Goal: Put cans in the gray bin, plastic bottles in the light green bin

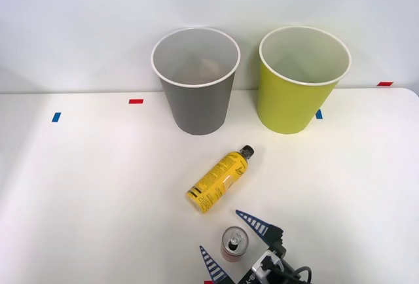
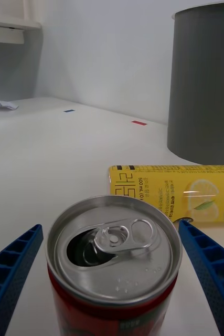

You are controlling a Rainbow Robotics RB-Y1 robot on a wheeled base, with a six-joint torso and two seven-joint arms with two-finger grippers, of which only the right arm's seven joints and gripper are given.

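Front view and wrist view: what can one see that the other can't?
Front view alone: the light green bin, the bottle's black cap, and inside the gray bin. Wrist view alone: the bottle's lemon picture. Both: the red can between the open pincer's blue fingers, and the yellow bottle.

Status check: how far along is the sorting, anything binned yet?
Nothing looks binned yet. In hand: the right gripper is open around the upright red can, not closed on it. Left: can into the gray bin, then the yellow bottle, lying on the table, into the light green bin.
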